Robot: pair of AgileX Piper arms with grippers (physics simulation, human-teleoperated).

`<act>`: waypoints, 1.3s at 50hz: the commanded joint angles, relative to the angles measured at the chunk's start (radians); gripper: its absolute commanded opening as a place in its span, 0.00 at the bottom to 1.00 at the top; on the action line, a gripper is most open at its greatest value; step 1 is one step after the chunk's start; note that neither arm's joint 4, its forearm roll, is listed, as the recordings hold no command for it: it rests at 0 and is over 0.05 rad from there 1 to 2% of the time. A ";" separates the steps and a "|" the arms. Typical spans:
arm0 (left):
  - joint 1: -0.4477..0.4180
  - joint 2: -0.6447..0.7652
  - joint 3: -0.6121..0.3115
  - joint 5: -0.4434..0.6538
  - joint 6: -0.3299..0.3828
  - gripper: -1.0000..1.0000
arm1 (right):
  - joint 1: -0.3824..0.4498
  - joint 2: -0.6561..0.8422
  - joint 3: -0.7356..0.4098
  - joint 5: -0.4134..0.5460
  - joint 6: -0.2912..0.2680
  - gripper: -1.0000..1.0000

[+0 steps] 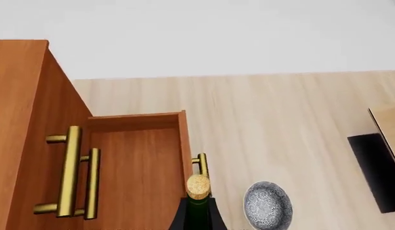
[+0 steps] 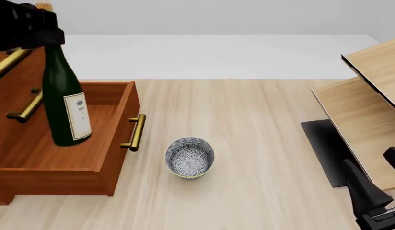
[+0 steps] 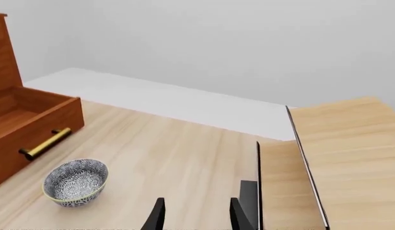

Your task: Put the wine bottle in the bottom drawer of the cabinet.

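Nearest me, my right gripper (image 3: 194, 214) idles with fingers apart beside the pale shelf unit (image 2: 370, 115). A speckled bowl (image 2: 190, 157) sits just before the open bottom drawer (image 2: 69, 143). My left gripper (image 2: 28, 28) clamps the wine bottle (image 2: 64, 98), tilted above that drawer, against the cabinet (image 1: 21, 120).

Both arms are matte black, with tapered black fingers (image 3: 156, 216).
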 commanded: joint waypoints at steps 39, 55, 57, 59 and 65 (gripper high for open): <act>0.120 0.286 -0.068 0.014 0.006 0.00 | 0.003 0.000 0.012 -0.001 -0.026 1.00; 0.136 0.320 -0.069 -0.004 -0.003 0.00 | 0.006 0.000 0.017 -0.002 -0.030 1.00; 0.143 0.328 -0.077 -0.005 0.006 0.00 | 0.006 0.000 0.018 -0.002 -0.031 1.00; 0.166 0.345 -0.088 -0.004 0.021 0.00 | 0.003 0.000 0.021 -0.002 -0.031 1.00; 0.166 0.361 -0.088 -0.024 0.004 0.00 | 0.006 0.000 0.022 -0.001 -0.033 1.00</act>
